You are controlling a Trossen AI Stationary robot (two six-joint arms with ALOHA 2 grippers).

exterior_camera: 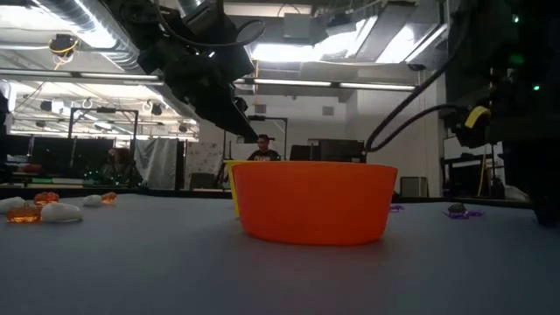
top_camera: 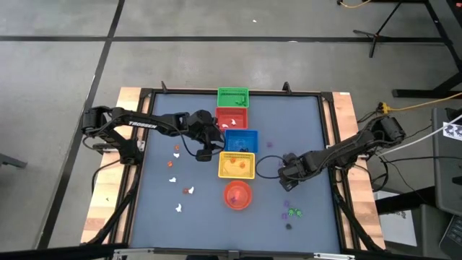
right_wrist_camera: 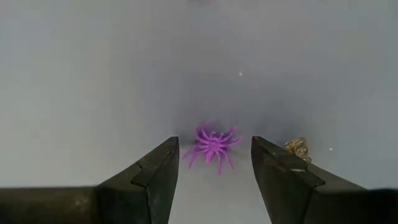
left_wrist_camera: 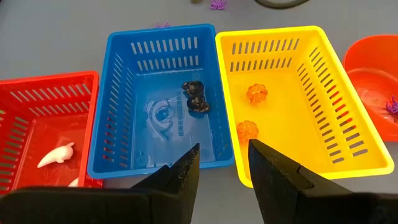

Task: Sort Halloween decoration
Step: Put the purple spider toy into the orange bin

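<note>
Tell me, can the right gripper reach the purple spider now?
Probably yes. The right gripper is open, the purple spider lies on bare table just ahead between its fingers, and nothing stands between them.

**Q:** How are the containers placed on the counter?

**A:** Four baskets form one column at centre, running from 12 to 6 o'clock: far basket, second basket, third basket, near basket. The bowl sits at 6 o'clock of the near basket.

**Q:** And the trinkets?

**A:** The left group lies at 9 o'clock of the column. The right group lies at 4 o'clock of the bowl. The right gripper, at 4 o'clock of the near basket, has its jaws apart on either side of one trinket. The left gripper is at 9 o'clock of the third basket.
</note>
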